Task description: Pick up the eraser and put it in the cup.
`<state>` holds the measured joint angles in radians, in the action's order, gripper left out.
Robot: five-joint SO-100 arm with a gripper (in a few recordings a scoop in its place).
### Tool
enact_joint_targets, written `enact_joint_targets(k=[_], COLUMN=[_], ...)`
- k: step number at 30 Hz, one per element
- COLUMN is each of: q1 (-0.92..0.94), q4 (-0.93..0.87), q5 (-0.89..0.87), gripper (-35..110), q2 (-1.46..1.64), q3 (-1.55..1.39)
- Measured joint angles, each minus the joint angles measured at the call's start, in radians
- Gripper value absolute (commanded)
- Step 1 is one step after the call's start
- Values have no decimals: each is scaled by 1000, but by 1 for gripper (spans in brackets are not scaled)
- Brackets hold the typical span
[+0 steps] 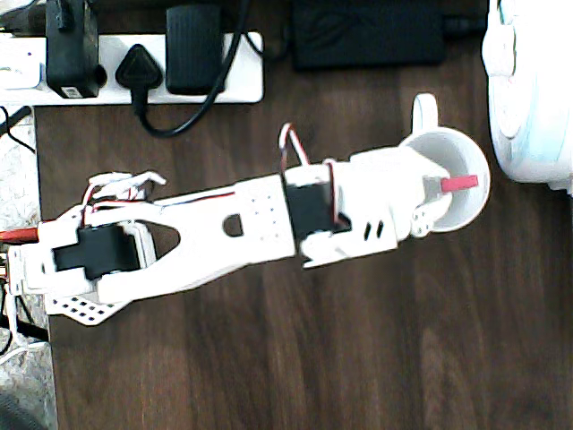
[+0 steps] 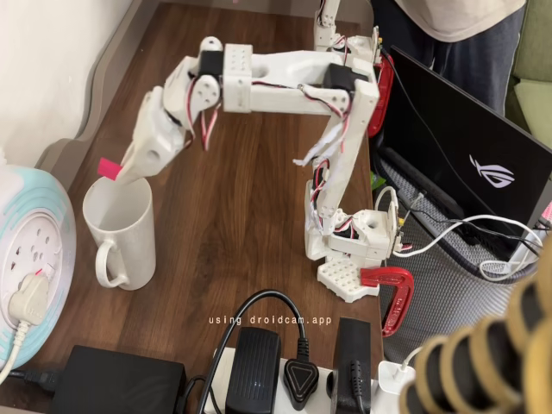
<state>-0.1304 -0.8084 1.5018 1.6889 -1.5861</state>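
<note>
Dark wood-grain table [image 1: 269, 358], smooth with a soft sheen, lower frame. The arm [image 2: 285, 82], upper centre of the fixed view, looks matt white plastic, its gripper [image 2: 121, 172] too. The cup [image 2: 121, 228] at left reads as glossy white ceramic. The eraser [image 1: 458, 183] shows a flat, matt pinkish-red. Lower right, the clamp [image 2: 392, 297] shines glossy red.

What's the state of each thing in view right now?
eraser: held in the gripper, above the cup's mouth, not yet dropped
gripper: shut on the eraser, over the cup
cup: upright on the table, nothing seen inside
power strip: several plugs seated
laptop: open, screen dark with a logo
</note>
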Motion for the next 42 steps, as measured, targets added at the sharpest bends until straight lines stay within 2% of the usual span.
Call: enact_joint_targets(k=[2,7,8,9,15,19,22,28,32,35,42], q1=[3,2,0,-3,-40,-74,-29,94,118,124,123], q4=[0,-20,-26,-26,-40,-20,43,161,172,100,-34], q5=[0,0,0,0,-41,-129,-150,-120,-66,-35,-120], gripper=[13,15,12,1,0,0,0,0,0,0,0], q2=[-2,-18,-20,-18,77,410,747,1307,1531,1580,1595], q3=[2,5,5,5,-25,-282,-609,-1215,-1431,-1462,-1466])
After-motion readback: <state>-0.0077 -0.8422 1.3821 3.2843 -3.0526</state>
